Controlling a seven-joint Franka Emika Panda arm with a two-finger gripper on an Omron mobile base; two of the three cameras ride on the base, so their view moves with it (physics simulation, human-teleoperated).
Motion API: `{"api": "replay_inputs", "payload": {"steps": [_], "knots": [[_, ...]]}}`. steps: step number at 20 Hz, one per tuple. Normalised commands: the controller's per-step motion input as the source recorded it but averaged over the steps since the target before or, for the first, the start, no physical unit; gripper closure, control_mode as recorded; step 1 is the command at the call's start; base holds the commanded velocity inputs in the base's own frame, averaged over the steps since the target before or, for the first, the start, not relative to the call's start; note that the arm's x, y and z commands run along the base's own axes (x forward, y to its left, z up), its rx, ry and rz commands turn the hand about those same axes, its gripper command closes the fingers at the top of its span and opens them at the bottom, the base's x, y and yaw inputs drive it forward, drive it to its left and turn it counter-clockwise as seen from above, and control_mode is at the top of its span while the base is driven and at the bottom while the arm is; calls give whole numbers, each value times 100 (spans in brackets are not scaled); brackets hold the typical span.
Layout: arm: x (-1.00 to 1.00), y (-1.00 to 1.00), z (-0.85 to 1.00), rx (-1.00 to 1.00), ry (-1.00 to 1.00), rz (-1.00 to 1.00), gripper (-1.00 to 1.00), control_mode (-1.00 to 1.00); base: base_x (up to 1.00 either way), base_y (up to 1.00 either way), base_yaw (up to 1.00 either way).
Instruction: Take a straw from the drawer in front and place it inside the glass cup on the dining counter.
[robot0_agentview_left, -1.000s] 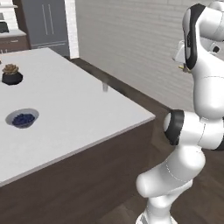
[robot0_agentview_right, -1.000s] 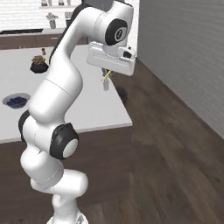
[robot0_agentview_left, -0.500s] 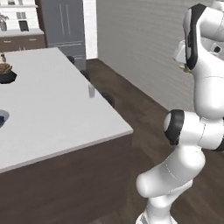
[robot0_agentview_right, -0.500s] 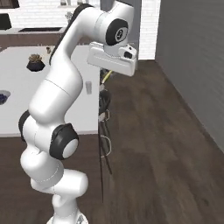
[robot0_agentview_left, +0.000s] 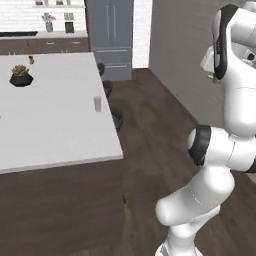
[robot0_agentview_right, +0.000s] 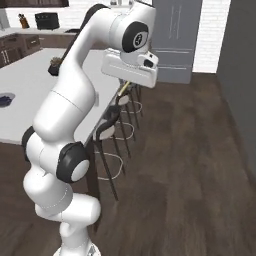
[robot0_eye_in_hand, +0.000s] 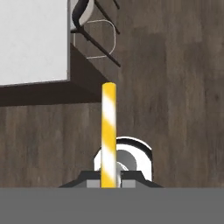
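My gripper (robot0_eye_in_hand: 109, 180) is shut on the straw (robot0_eye_in_hand: 109, 127), a yellow-and-white striped stick that rises straight up from between the fingertips in the hand view. Under it lie dark wood floor and a corner of the dining counter (robot0_eye_in_hand: 35, 39). In the right base view the straw (robot0_agentview_right: 123, 88) pokes out below the raised hand, beside the counter's edge. The glass cup (robot0_agentview_left: 97, 103) stands near the right edge of the white dining counter (robot0_agentview_left: 50, 130), well to the left of my gripper (robot0_agentview_left: 213, 76). The drawer is out of view.
Bar stools (robot0_agentview_right: 114, 127) stand along the counter's side, one showing at the hand view's top (robot0_eye_in_hand: 85, 13). A potted plant (robot0_agentview_left: 21, 76) and a bowl of blue things (robot0_agentview_right: 5, 99) sit on the counter. A grey fridge (robot0_agentview_left: 111, 35) stands at the back. Open wood floor (robot0_agentview_right: 190, 150) lies to the right.
The whole picture has shifted as the base turned: the counter and cup slid left and the stools came into view. The arm keeps its raised pose with the straw held.
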Motion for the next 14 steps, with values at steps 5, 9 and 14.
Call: {"api": "replay_inputs", "payload": {"steps": [5,9,14], "knots": [[0,0,0,0,0,0,100,100,23,-86,48],[0,0,0,0,0,0,100,100,23,-77,52],[0,0,0,0,0,0,100,100,25,-73,53]]}}
